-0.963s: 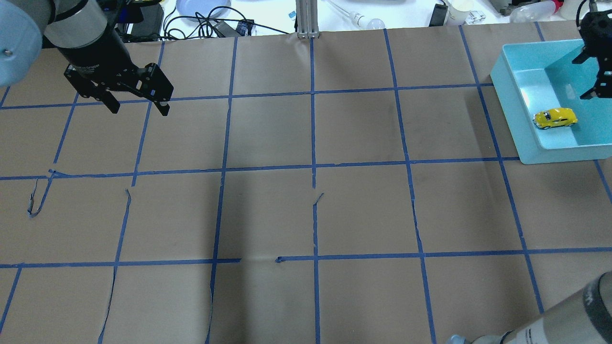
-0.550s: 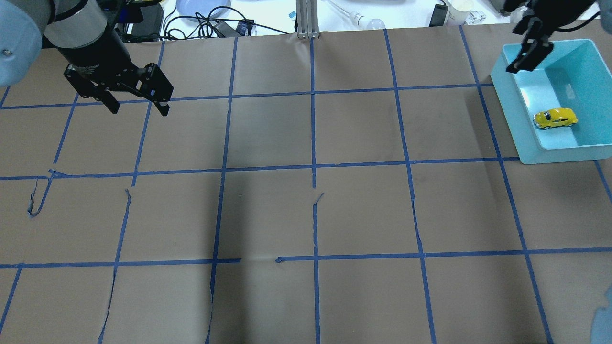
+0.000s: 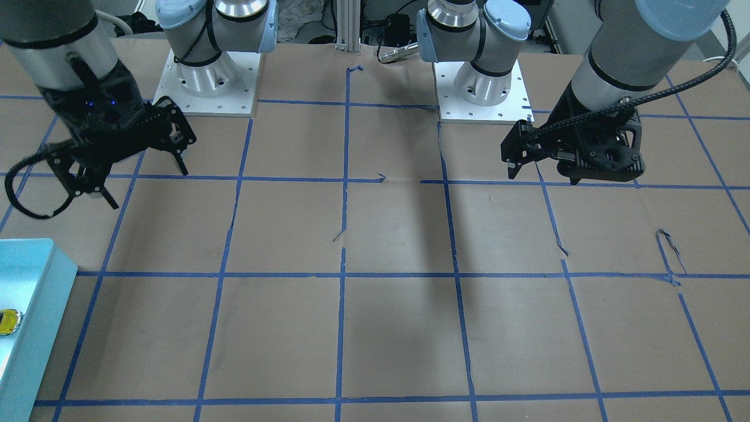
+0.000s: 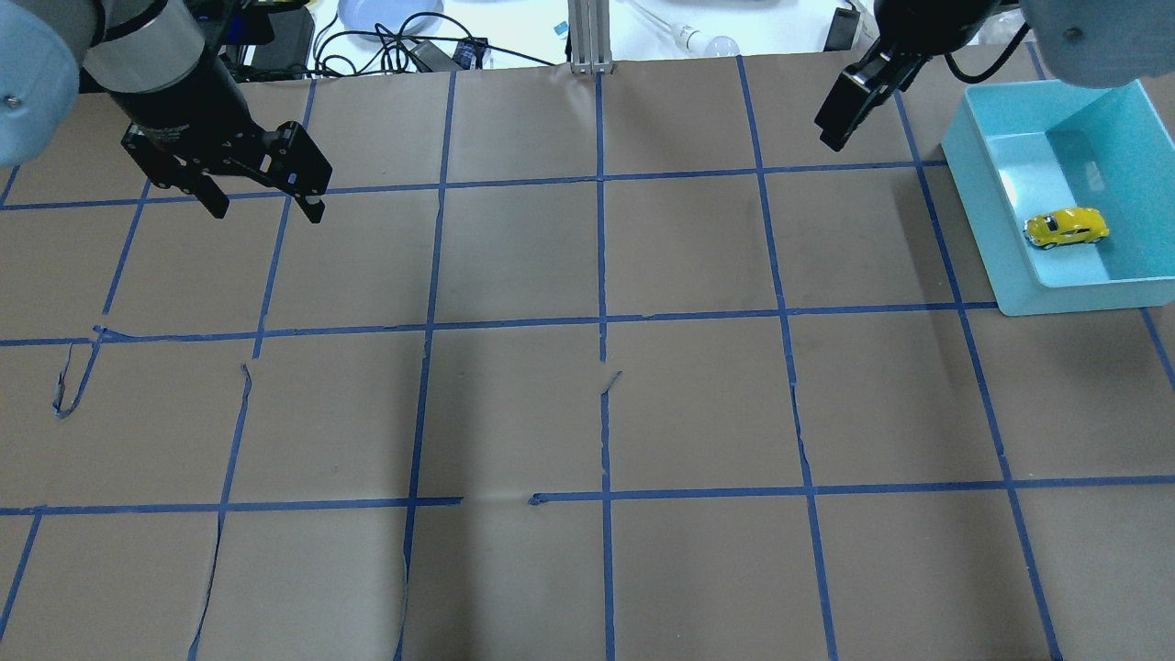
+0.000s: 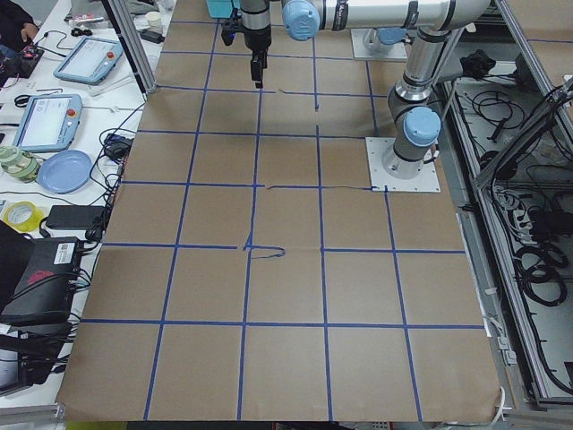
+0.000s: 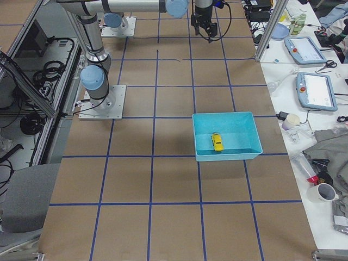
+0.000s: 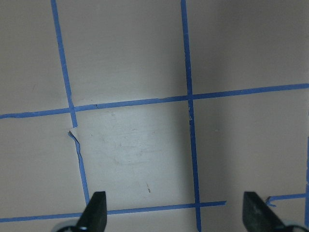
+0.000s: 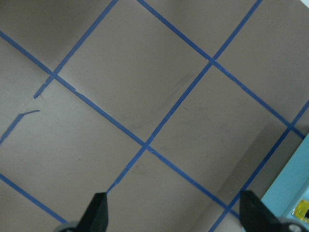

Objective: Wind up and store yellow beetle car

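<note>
Left wrist, left hand [image 7: 175, 205]: fingers spread wide, tips at 7 and 5 o'clock of the frame, gripping nothing. Between them lies only the brown-papered worktop [image 7: 140, 63] with its blue tape grid.
Right wrist, right hand [image 8: 175, 205]: fingers spread just as wide, gripping nothing, above the worktop. A corner of the turquoise bin [image 8: 292, 191] shows at 4 o'clock.
Overhead, yellow beetle car [image 4: 1066, 227]: on the floor of the bin, toward 8 o'clock of it, just beside the bin's 9 o'clock wall. Neither hand touches it.
Overhead, hands: the right hand hangs at 10 o'clock from the bin, outside its rim and well apart from the car. The left hand is at 10 o'clock of the frame, far across the worktop, fingers wide.
Front-facing, hands: right hand near 9 o'clock, left hand near 3 o'clock. Both are raised off the worktop, fingers apart, carrying nothing.
Front-facing, car: only a yellow sliver at the 8 o'clock edge, inside the bin.
Exterior right, car: in the bin near the frame's centre, at 7 o'clock of its floor, lying along the 12-to-6 line.
Exterior left, arm [image 5: 358, 13]: it reaches across 12 o'clock, fingers pointing down. They are too small to tell their spread.
</note>
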You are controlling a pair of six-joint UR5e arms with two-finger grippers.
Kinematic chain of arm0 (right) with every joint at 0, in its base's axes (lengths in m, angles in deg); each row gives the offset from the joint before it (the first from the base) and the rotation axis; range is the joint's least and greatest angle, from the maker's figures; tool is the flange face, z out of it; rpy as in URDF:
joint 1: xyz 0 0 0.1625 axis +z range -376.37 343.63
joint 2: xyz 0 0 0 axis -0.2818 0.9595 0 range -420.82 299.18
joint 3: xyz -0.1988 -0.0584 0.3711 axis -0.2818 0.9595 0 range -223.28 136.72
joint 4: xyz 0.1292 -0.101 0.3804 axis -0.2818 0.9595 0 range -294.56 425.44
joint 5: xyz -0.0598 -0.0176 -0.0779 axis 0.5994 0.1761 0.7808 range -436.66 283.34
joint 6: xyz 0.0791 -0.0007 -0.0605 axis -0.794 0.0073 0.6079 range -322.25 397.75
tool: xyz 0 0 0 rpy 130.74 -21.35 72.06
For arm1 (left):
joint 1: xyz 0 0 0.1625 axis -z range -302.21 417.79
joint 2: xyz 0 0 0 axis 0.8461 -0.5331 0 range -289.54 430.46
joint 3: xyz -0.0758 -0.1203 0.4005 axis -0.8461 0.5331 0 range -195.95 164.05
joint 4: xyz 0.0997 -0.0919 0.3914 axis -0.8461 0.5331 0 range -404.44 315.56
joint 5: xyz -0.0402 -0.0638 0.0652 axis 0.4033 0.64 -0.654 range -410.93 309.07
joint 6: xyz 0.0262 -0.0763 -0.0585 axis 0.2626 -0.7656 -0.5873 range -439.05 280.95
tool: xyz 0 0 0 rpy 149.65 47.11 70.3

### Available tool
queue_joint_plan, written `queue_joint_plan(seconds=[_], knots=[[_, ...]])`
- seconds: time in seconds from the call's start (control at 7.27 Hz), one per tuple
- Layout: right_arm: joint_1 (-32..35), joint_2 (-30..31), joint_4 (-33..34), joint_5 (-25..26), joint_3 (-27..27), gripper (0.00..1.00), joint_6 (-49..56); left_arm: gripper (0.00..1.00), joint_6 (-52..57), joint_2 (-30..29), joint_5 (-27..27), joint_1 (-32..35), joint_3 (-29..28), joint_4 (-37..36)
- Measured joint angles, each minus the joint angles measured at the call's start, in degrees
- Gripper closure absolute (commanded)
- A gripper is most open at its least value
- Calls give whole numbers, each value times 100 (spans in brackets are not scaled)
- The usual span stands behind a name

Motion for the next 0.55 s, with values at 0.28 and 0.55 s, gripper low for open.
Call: queue_joint_plan(seconds=[0.28,0.55], knots=[[99,334,-355,-52,1,2,-1934,0,0,0,0,0,5,0],[115,343,-293,115,-37,0,-2791,0,0,0,2,0,3,0]])
